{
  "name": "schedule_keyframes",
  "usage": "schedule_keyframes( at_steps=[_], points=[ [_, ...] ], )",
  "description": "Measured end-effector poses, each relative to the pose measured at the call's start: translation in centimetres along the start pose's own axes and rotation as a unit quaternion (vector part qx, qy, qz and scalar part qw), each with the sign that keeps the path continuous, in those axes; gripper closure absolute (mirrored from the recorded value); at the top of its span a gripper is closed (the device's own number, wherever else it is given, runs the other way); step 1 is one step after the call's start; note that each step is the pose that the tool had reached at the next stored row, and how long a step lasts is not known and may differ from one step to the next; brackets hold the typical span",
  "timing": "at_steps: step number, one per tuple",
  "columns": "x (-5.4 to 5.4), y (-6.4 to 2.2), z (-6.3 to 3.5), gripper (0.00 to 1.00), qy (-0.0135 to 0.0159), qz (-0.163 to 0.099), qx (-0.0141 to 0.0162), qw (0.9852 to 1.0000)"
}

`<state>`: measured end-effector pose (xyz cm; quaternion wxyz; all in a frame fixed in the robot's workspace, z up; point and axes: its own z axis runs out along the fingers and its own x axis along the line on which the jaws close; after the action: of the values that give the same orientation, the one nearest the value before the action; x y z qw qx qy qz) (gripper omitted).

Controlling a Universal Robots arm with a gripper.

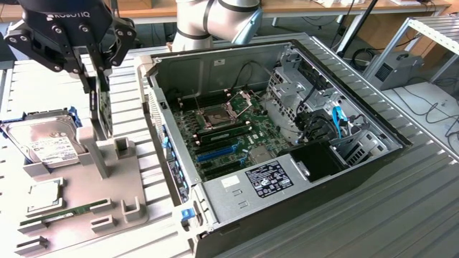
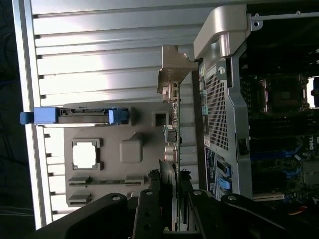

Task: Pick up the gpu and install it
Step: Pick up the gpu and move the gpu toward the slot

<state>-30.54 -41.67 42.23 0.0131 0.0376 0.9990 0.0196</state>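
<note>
**Operator:** Card status?

**Technician:** The gpu (image 1: 102, 113) hangs upright, pinched at its top edge by the gripper (image 1: 95, 78). It is outside the computer case (image 1: 287, 134), over the holder tray (image 1: 133, 183) beside the case. Judged: pick-up step.

**Operator:** Requirement?

**Technician:** Probably a vertical card, kept clear of the case wall.

The claw (image 1: 96, 74) and gpu (image 1: 102, 110) are black (its bracket (image 2: 175, 64) silvery), the motherboard (image 1: 231, 133) green, the tray (image 1: 126, 178) grey.

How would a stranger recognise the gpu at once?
Find the open computer case; the grey parts holder sits beside it, toward the exterior view's left. Over that holder the gripper grips the gpu, a thin black card standing on edge, unlike the silver labelled hard drive and the green RAM stick resting in the holder.
</note>
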Motion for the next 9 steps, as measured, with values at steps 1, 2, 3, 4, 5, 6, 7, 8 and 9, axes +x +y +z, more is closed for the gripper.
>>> schedule_keyframes(
  at_steps=[1, 2, 3, 4, 5, 6, 7, 8, 9],
  points=[
    [0.00, 0.02, -0.04, 0.74, 0.0000, 0.000, -0.0001, 1.0000],
    [0.00, 0.04, -0.08, 0.74, 0.0000, 0.000, -0.0003, 1.0000],
    [0.00, 0.06, -0.12, 0.74, 0.0000, 0.000, -0.0004, 1.0000],
    [0.00, 0.09, -0.16, 0.74, 0.0000, 0.000, -0.0005, 1.0000],
    [0.00, 0.11, -0.21, 0.74, 0.0000, 0.000, -0.0006, 1.0000],
    [0.00, 0.13, -0.24, 0.74, 0.0001, 0.000, -0.0007, 1.0000],
    [0.00, 0.15, -0.28, 0.74, 0.0000, 0.000, -0.0009, 1.0000],
    [0.00, 0.18, -0.34, 0.74, 0.0000, 0.000, -0.0010, 1.0000],
    [0.00, 0.21, -0.38, 0.74, 0.0001, 0.000, -0.0010, 1.0000]
  ],
)
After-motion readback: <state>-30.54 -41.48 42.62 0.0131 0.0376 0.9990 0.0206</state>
